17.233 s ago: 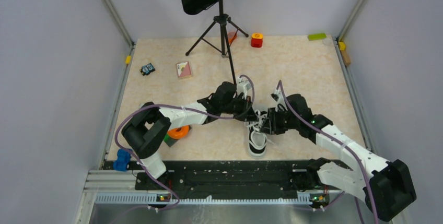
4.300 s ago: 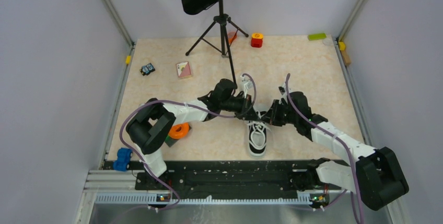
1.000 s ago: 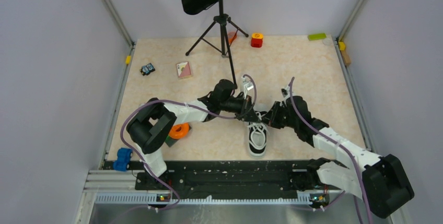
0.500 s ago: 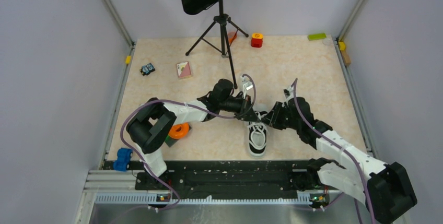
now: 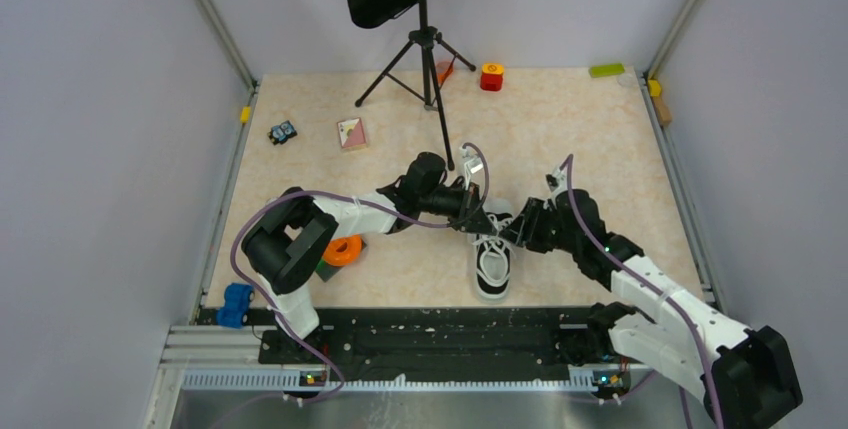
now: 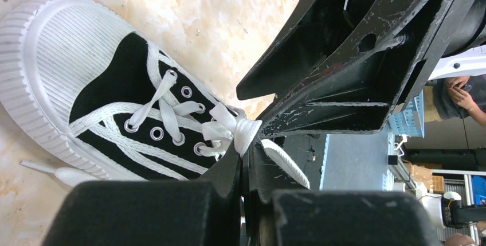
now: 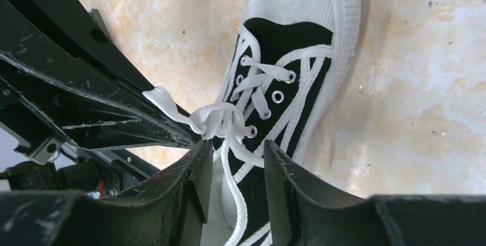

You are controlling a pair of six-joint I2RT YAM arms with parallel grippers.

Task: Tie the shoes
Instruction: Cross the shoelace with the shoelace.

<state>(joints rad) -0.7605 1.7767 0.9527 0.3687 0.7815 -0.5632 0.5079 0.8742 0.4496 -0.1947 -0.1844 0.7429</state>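
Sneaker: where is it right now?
In the top view the sneaker sits centrally near the front edge of the table, the left gripper and right gripper at its laces.

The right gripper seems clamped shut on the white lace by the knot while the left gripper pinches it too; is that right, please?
Not quite. In the right wrist view the right gripper has its jaws apart, with the white lace running between them by the knot. The left gripper does pinch it.

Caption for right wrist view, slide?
Right end effector open over the black sneaker; left end effector pinches the white lace.
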